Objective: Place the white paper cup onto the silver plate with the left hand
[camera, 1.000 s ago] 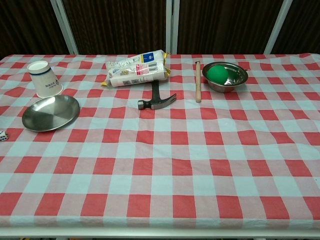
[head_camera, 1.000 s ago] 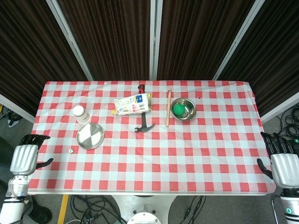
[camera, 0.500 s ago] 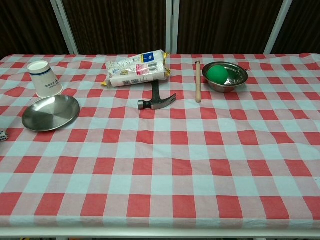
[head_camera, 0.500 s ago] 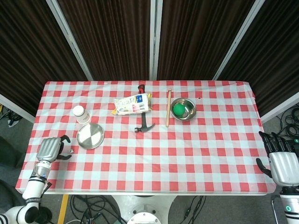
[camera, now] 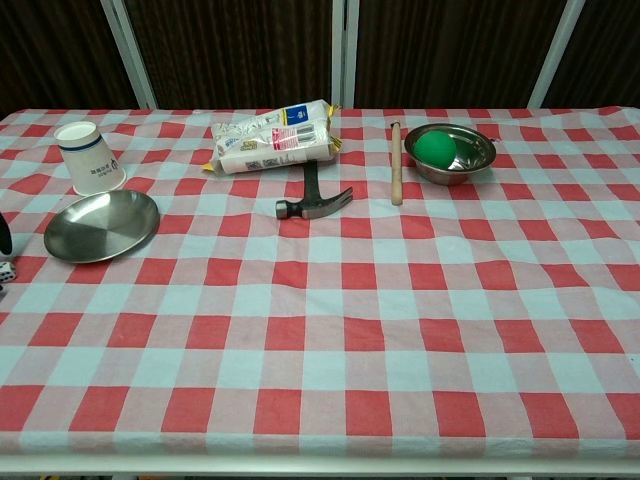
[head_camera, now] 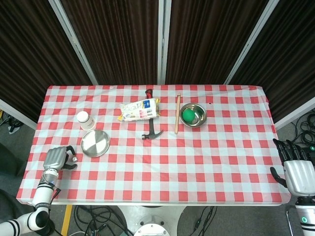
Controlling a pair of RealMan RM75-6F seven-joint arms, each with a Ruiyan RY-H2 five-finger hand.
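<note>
Standing upside down at the frame's left, the cup (head_camera: 83,118) sits just above the plate (head_camera: 95,143), near the bench (head_camera: 197,162) left edge. Left robot hand (head_camera: 55,158), lower left, hovers over the bench corner beside a small die (head_camera: 75,159), fingers loosely curled, holding nothing. Right robot hand (head_camera: 298,172), lower right, hangs off the bench's right edge, fingers apart, empty. Packet (head_camera: 140,109), hammer (head_camera: 151,121), stick (head_camera: 177,114) and bowl (head_camera: 193,114) with green ball (head_camera: 188,115) cluster at upper centre; bare checked cloth fills the lower half.
</note>
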